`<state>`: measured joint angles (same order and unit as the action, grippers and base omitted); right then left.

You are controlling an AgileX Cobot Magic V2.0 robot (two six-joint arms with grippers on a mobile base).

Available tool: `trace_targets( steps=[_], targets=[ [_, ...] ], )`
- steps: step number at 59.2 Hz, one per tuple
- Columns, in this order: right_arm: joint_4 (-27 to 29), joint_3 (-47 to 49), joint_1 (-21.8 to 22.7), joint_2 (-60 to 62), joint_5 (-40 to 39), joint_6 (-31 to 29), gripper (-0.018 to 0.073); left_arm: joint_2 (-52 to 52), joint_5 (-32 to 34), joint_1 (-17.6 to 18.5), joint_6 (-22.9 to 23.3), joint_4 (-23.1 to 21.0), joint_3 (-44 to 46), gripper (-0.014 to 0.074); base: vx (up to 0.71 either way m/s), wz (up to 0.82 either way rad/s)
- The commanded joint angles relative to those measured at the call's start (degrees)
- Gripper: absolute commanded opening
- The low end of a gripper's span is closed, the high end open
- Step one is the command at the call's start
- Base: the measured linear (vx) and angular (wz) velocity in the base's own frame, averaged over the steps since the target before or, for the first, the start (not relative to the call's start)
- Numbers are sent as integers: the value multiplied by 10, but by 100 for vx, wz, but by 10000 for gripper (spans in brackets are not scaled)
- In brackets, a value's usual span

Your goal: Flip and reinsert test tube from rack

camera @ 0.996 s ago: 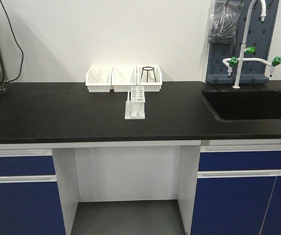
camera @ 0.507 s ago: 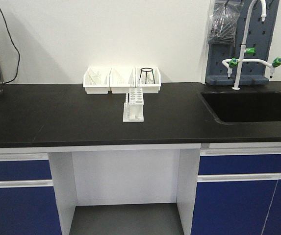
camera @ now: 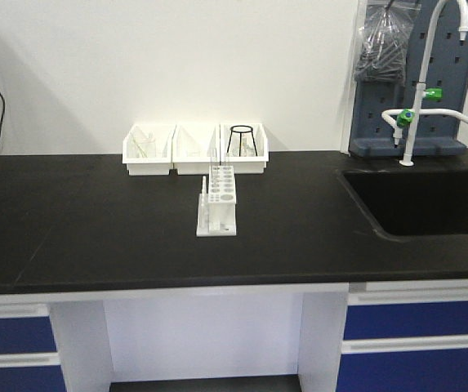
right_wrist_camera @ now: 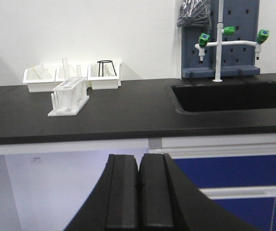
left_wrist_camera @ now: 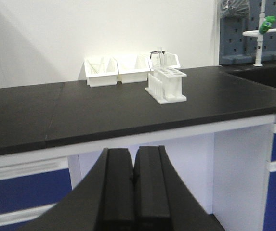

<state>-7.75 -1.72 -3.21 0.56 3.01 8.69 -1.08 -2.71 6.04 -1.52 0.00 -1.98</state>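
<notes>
Clearly upright: test tube [right_wrist_camera: 64,70] in rack [right_wrist_camera: 69,99] (bins [camera: 194,167] just behind).

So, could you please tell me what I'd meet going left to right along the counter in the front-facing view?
Left white bin, middle white bin, right white bin, sink. The rack overlaps the bins, so it is left out.

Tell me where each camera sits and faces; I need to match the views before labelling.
Front-facing: above the counter, facing the wall; shows rack, bins, sink; no robot parts.
Left wrist: near counter height, rack right of centre; shut left gripper at bottom.
Right wrist: near counter height, rack left, sink right; shut right gripper at bottom.
Shared: all three show the rack and bins.
</notes>
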Motion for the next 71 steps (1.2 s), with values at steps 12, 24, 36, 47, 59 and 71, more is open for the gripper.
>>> trace_targets(
  steps=[12, 24, 36, 47, 59, 71],
  targets=[
    [-4, -2, 3, 6, -44, -3, -11, -5, 46, 0, 1, 0, 3, -6, 44, 6],
    [-4, -2, 3, 6, -44, -3, -11, -5, 46, 0, 1, 0, 3, -6, 46, 8],
    [-4, -2, 3, 6, -44, -3, -11, -5, 46, 0, 1, 0, 3, -6, 45, 4],
    [-4, -2, 3, 6, -44, -3, -11, -5, 46, 0, 1, 0, 3, -6, 42, 1],
    [-4, -2, 3, 6, -44, -3, -11, -5, 46, 0, 1, 0, 3, -6, 39, -2],
    [-4, -2, 3, 6, -44, -3, -11, -5, 46, 0, 1, 0, 3, -6, 35, -1]
  ],
)
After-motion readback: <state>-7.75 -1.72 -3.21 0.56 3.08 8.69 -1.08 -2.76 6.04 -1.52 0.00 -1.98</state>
